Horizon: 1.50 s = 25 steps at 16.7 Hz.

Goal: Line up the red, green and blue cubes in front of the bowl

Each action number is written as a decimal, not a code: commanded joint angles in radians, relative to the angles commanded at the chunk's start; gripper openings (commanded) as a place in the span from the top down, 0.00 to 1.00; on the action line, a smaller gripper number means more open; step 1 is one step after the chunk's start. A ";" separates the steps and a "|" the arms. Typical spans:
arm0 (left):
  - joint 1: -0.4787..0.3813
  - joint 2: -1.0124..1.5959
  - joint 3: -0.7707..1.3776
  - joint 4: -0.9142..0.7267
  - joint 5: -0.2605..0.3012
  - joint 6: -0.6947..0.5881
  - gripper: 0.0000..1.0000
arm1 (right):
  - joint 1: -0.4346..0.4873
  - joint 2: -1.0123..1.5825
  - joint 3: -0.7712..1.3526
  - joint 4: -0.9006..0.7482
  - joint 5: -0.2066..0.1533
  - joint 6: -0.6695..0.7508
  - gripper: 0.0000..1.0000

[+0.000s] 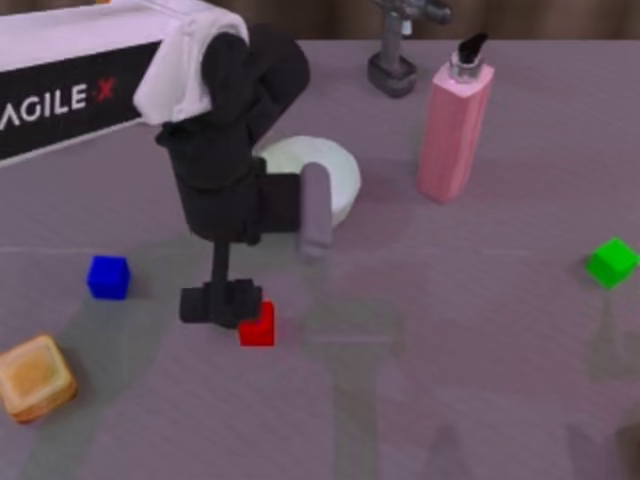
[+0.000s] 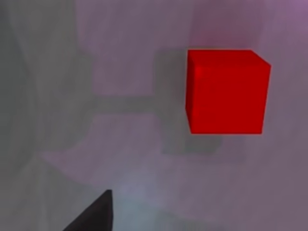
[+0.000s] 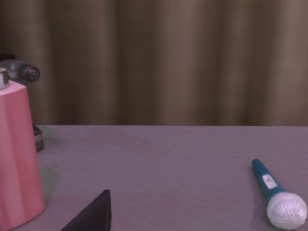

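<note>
My left gripper [image 1: 222, 303] hangs low at centre-left of the top view, just beside the red cube [image 1: 258, 325]; I cannot tell how its fingers stand. The cube looks light, rigid and smooth-faced, so I judge two opposite flat sides the place to pinch. The blue cube [image 1: 108, 277] lies near on the left, toast [image 1: 36, 377] at lower left. The bowl [image 1: 312, 178] sits beyond, half hidden by my arm. The green cube [image 1: 612, 262] is far right, the pink bottle [image 1: 455, 130] behind. Nothing blocks the cube. My right arm is out of sight.
</note>
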 joint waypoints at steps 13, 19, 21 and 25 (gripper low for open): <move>0.157 -0.363 -0.298 0.202 -0.019 -0.168 0.00 | 0.022 0.373 0.341 -0.228 -0.003 -0.103 0.00; 0.357 -0.963 -0.783 0.504 -0.032 -0.453 0.00 | 0.046 1.020 0.784 -0.556 0.002 -0.248 0.00; 0.416 -1.175 -0.956 0.613 -0.034 -0.559 0.00 | 0.055 1.244 0.934 -0.673 0.004 -0.299 0.00; 0.504 -1.542 -1.241 0.819 -0.032 -0.754 0.00 | 0.072 1.610 1.207 -0.877 0.005 -0.387 0.00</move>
